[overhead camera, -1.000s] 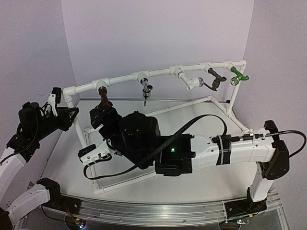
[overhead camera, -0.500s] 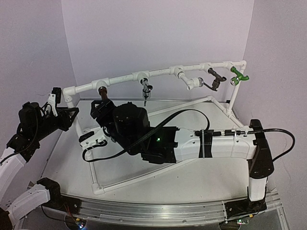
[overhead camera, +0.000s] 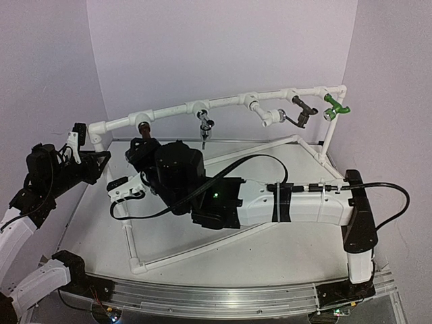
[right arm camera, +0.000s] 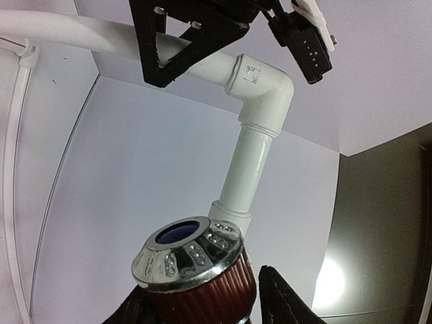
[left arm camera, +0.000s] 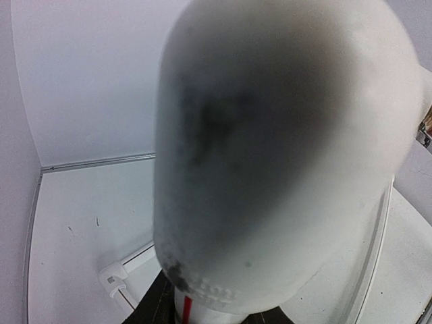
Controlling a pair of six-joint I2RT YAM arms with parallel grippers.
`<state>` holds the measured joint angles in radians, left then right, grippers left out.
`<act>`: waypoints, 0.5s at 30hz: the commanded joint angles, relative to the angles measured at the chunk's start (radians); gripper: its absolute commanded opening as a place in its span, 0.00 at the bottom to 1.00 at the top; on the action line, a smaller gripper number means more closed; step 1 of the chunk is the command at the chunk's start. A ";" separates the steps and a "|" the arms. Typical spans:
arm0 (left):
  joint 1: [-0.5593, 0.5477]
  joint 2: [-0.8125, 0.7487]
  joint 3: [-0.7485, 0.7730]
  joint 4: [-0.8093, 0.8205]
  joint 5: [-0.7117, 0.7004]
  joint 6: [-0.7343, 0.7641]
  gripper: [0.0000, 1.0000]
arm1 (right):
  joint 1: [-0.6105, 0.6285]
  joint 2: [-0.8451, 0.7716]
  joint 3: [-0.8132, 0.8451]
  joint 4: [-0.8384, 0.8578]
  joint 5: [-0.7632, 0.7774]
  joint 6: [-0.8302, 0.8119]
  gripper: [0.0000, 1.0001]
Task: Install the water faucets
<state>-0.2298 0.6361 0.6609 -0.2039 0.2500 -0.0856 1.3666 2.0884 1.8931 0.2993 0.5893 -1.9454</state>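
**Brown faucet, about to get grabbed**

Top view: the left gripper (overhead camera: 76, 138) is clamped tight on the pipe frame (overhead camera: 229, 101). The right gripper (overhead camera: 144, 151) has moved in on the brown faucet (overhead camera: 143, 127) since a second ago, with the arm stretched further over.

Left wrist: just a blurry white fitting (left arm camera: 283, 155) right against the fingers.

Right wrist: the faucet (right arm camera: 196, 266) sits between the fingers (right arm camera: 278, 297), close on both sides. Can't tell if they bite yet. I'd squeeze squarely, then twist while keeping it straight.

No text can be read; a small stamped mark on the white pipe elbow (right arm camera: 260, 84), above the right gripper (right arm camera: 202, 300), is illegible
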 commanded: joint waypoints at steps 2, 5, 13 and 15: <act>-0.022 0.035 0.005 -0.084 0.098 -0.086 0.01 | -0.027 0.048 0.072 0.102 0.035 0.111 0.33; -0.022 0.038 0.005 -0.084 0.099 -0.086 0.01 | -0.027 0.065 0.099 0.104 0.058 0.186 0.24; -0.023 0.041 0.006 -0.085 0.108 -0.088 0.01 | -0.031 0.066 0.122 0.106 0.079 0.522 0.13; -0.023 0.043 0.006 -0.084 0.110 -0.088 0.01 | -0.033 0.057 0.120 0.106 0.071 0.634 0.08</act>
<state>-0.2298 0.6513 0.6609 -0.1853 0.2337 -0.0856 1.3705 2.1383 1.9709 0.3146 0.6604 -1.6552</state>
